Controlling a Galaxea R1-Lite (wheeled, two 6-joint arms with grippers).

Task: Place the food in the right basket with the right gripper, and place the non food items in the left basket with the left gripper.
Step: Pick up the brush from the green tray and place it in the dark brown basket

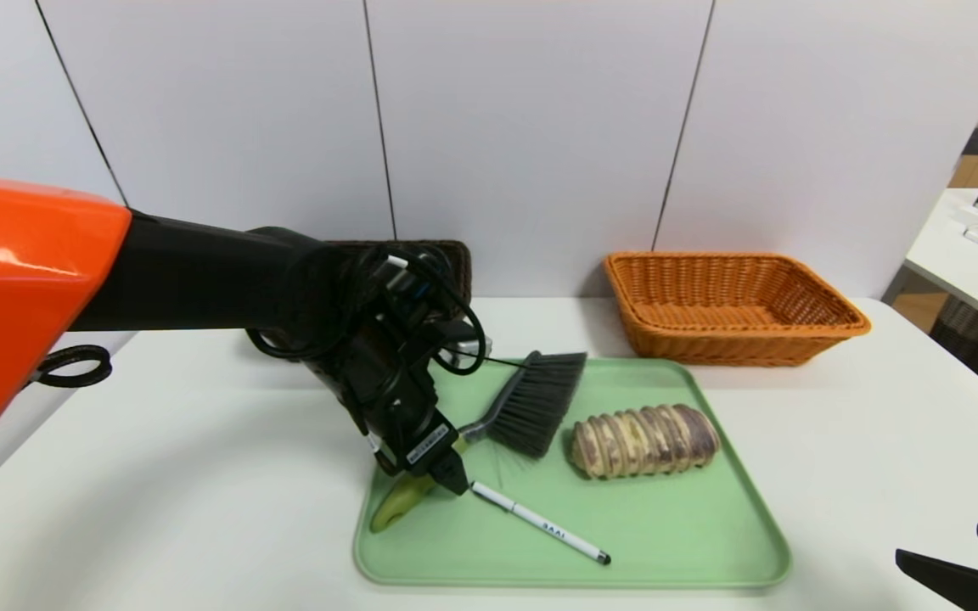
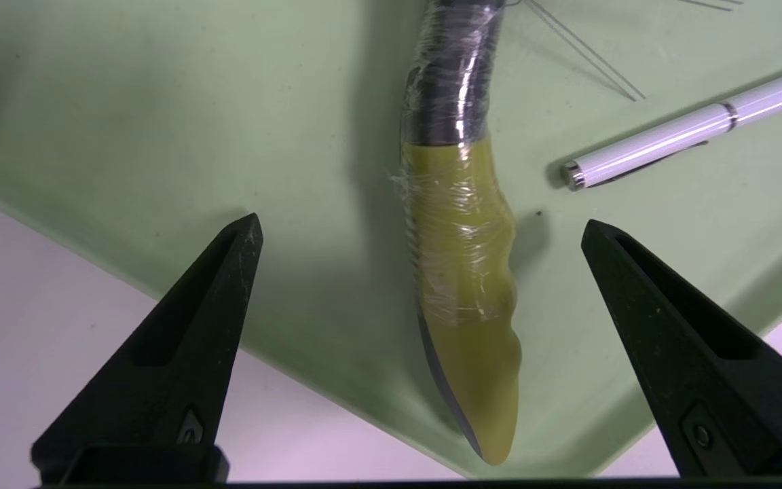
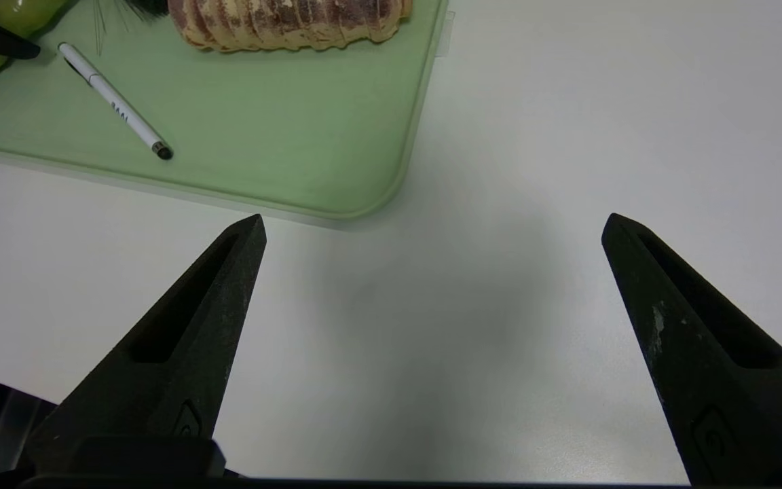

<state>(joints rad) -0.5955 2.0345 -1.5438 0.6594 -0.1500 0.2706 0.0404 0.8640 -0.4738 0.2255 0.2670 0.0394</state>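
- my left gripper [image 1: 446, 475] is down over the near left part of the light green tray [image 1: 710, 552], its jaws spread wide on either side of the hand brush [image 1: 531, 403] handle and not touching it.
- in the left wrist view the green handle [image 2: 466, 272] lies between my fingers [image 2: 187, 339], wrapped in clear film, its end reaching the tray's near left edge.
- the brush's black bristles point to the right side of the tray.
- the white pen [image 1: 540, 524] lies on the tray just right of the handle, black tip toward the near right.
- the bread roll [image 1: 643, 440] lies on the tray right of the bristles, apart from them.
- my right gripper [image 3: 432, 272] hangs over the bare white counter [image 1: 879, 407] near the tray's near right corner, jaws wide, holding nothing.
- the orange basket [image 1: 731, 305] stands on the counter just beyond the tray's far right corner.
- the dark basket [image 1: 455, 263] stands at the far left, mostly hidden behind my left arm.
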